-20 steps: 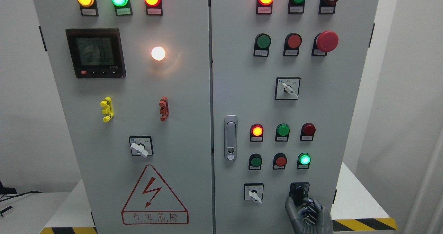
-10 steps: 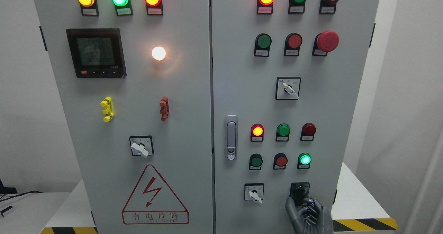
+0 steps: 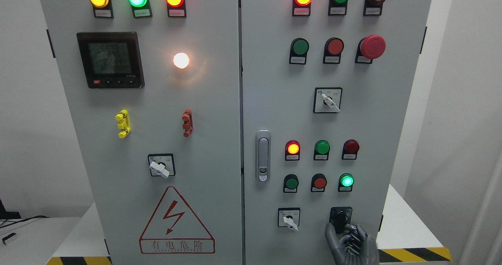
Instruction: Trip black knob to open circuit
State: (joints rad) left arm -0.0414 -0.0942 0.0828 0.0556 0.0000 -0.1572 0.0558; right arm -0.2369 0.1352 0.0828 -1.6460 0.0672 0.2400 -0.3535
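Note:
The black knob (image 3: 340, 216) sits on a black square plate at the lower right of the grey cabinet's right door (image 3: 274, 100), its handle standing roughly upright. My right hand (image 3: 342, 233) comes up from the bottom edge just below it. Its thumb (image 3: 330, 233) lies at the left of the knob's lower end and its curled fingers (image 3: 356, 232) at the right, closed on the knob. The hand hides the bottom of the knob. My left arm does not show.
A white selector switch (image 3: 289, 219) sits left of the black knob. Above it are a lit green lamp (image 3: 346, 180), red and green buttons, a door latch (image 3: 262, 155) and a red mushroom stop button (image 3: 371, 46). Yellow-black floor tape (image 3: 415, 253) runs at lower right.
The whole view has slid a few pixels to the right. My right hand stays at the black knob, and the knob's handle shows no clear turn.

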